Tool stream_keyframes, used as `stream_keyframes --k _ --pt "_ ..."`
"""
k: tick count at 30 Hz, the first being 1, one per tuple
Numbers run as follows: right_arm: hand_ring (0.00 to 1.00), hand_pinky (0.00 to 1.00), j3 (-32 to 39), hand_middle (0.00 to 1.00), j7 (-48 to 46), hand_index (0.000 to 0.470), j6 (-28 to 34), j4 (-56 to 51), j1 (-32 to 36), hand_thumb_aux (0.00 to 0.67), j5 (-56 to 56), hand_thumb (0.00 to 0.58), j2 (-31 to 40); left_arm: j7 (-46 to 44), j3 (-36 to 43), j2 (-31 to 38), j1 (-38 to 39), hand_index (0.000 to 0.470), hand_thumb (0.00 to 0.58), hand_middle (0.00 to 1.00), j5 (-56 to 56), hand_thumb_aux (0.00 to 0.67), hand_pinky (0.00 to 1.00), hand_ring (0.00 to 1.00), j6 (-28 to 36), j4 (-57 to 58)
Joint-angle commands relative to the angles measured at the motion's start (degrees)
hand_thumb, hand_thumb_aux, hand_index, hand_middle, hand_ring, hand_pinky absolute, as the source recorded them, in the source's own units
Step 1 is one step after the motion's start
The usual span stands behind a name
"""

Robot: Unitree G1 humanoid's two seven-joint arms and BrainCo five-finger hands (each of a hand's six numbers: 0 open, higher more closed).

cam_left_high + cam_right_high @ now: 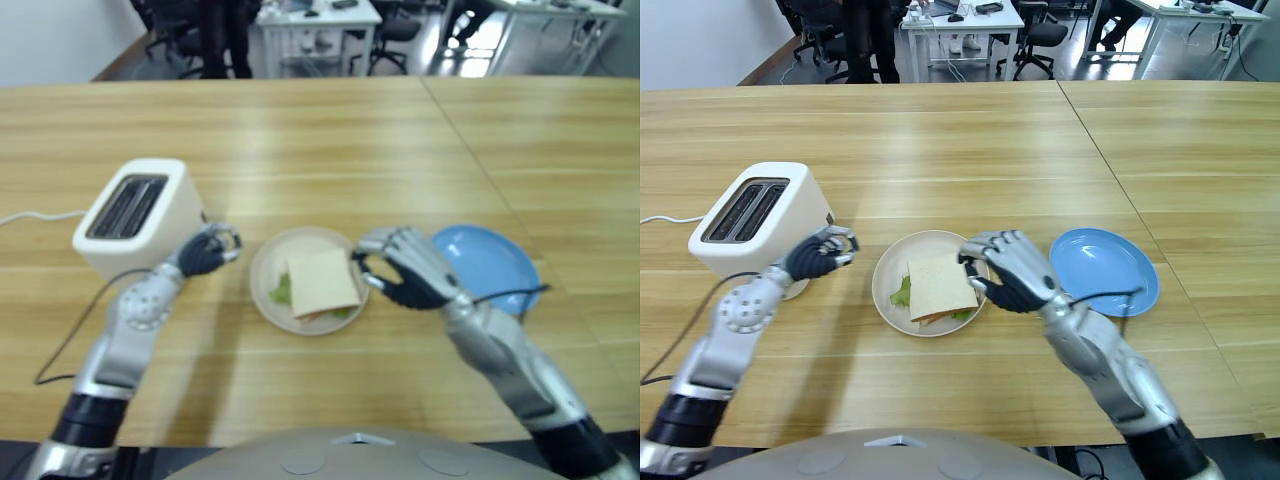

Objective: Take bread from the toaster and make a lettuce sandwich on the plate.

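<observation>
white bread slice [938, 286] | flat atop green lettuce [902, 293] | beige plate [890, 262]

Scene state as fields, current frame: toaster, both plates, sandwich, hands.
toaster: white, far left, slots look empty
cream plate: centre, holds sandwich
sandwich: bread slice on top, lettuce showing at its left edge
blue plate: right of cream plate, apart from it
left hand: beside toaster, fingers curled, holding nothing
right hand: at cream plate's right rim, fingers curled, holding nothing
</observation>
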State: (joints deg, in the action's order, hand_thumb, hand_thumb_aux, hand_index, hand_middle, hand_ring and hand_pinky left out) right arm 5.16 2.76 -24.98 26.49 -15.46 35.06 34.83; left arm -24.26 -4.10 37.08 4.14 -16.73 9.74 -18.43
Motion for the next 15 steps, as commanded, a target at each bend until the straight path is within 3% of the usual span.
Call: stream_keyframes --k 1,8,15 --pt "1.00 1.00 0.2 1.00 -8.1 0.460 3.4 -2.0 -4.7 0.670 -1.9 0.580 1.9 -7.6 2.5 3.2 4.6 0.460 0.580 1.00 1.2 0.670 1.00 1.00 4.0 -5.6" --pt "1.00 1.00 13.4 1.00 -22.9 0.460 7.8 -17.0 -6.1 0.670 2.9 0.580 3.1 -15.3 12.5 7.8 11.7 0.460 0.580 1.00 -3.8 0.670 1.00 1.00 5.5 -7.4" --pt "1.00 1.00 19.7 1.00 -23.8 0.460 8.7 -24.7 1.6 0.670 6.4 0.580 -0.6 -17.6 21.9 6.3 11.1 0.460 0.580 1.00 -8.1 0.670 1.00 1.00 6.1 -3.7"
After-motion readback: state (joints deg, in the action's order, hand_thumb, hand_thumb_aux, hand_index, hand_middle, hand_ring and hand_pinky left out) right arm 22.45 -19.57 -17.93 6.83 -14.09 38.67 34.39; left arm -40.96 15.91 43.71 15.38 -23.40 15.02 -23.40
